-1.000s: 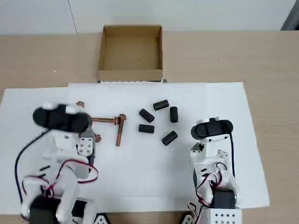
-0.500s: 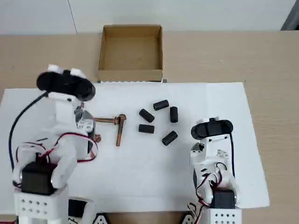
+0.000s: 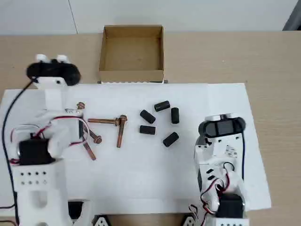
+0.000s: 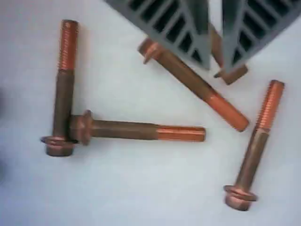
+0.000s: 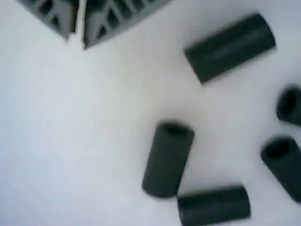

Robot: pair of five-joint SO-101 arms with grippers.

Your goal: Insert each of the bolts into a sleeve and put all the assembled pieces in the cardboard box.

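Several copper bolts lie on the white paper: two form an L (image 4: pixel 136 129) (image 4: pixel 63 84), one lies slanted (image 4: pixel 193 84), one apart (image 4: pixel 254 146). From above they sit left of centre (image 3: pixel 102 121). My left gripper (image 4: pixel 215 59) hovers shut over the slanted bolt and a half-hidden one (image 4: pixel 233 73), holding nothing. Several black sleeves (image 3: pixel 162 106) (image 3: pixel 170 139) lie scattered mid-paper. My right gripper (image 5: pixel 80 35) is shut and empty, a short way from the nearest sleeves (image 5: pixel 229 47) (image 5: pixel 168 159). The open cardboard box (image 3: pixel 101 52) stands at the back.
The white paper sheet (image 3: pixel 155 179) covers the wooden table. The left arm (image 3: pixel 51 75) stands tall at the paper's left side and the right arm (image 3: pixel 221 127) at the right. Bare paper lies between the arms at the front.
The left arm has swung up and away from the front, its head now farther back and left over the bolts. The right arm shifted slightly right.
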